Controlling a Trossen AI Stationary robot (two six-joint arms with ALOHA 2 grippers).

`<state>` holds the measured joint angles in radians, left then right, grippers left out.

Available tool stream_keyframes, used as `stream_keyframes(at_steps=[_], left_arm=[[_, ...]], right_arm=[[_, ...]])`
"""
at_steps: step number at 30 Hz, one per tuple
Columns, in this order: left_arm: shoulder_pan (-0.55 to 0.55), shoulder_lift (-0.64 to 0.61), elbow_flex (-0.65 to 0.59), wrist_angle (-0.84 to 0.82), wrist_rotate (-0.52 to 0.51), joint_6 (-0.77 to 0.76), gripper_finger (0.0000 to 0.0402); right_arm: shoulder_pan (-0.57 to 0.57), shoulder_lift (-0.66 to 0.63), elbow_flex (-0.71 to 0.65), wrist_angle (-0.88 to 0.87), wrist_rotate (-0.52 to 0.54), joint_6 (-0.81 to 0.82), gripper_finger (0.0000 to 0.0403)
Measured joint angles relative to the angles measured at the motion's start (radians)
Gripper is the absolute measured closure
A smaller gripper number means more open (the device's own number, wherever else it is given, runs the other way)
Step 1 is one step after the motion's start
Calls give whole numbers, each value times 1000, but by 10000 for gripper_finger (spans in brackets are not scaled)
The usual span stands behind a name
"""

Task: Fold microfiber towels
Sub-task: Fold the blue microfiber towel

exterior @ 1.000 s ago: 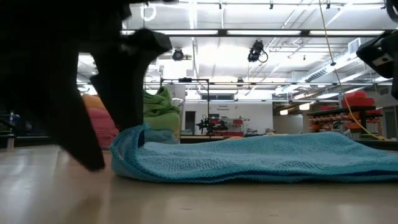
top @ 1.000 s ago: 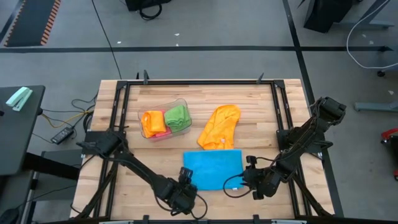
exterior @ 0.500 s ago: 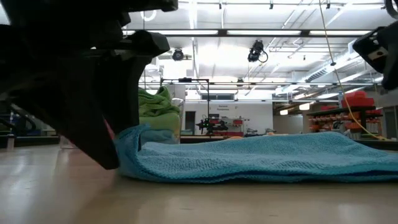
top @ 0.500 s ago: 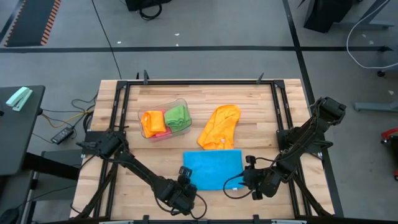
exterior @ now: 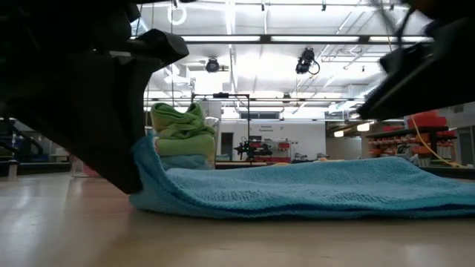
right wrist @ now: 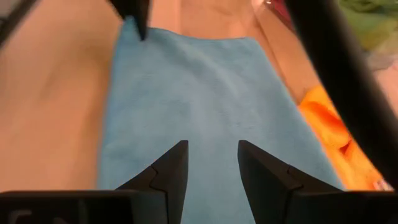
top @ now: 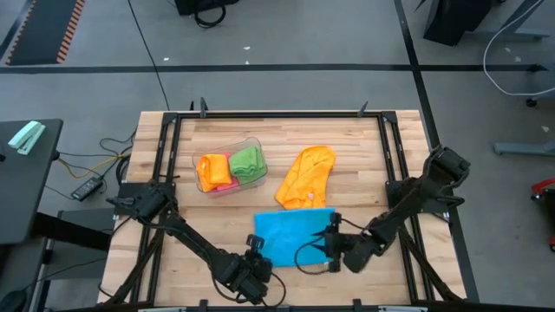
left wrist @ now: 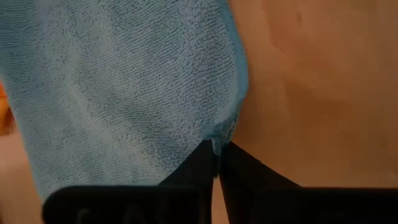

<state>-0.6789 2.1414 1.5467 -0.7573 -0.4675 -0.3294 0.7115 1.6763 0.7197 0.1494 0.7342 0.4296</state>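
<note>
With my left gripper [left wrist: 216, 160] pinched shut on the near-left corner of the blue towel [top: 295, 234] lying flat by the table's near edge, my right gripper [right wrist: 211, 163], jaws part-open over its right side, needs its grip before I fold.

Nothing here can be read: no label, brand, number or sign shows on the wooden table [top: 364, 156], on the cloths or on the arms, and whatever hangs on the far wall of the room in the low view is too small to make out
</note>
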Motion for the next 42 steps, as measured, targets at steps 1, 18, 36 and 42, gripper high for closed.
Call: stream_keyframes(at_steps=[1, 18, 36, 42], left_arm=[[-1, 0, 0, -4, 0, 0, 386], [-14, -1, 23, 59, -87, 163, 383], [12, -3, 111, 81, -165, 334, 389], [15, -2, 111, 82, -164, 334, 384]], right_arm=[[-23, 0, 0, 5, -25, 7, 254], [-63, 72, 1, 181, -191, -14, 254], [-31, 82, 45, 118, -159, 12, 254], [-43, 82, 44, 8, -157, 89, 254]])
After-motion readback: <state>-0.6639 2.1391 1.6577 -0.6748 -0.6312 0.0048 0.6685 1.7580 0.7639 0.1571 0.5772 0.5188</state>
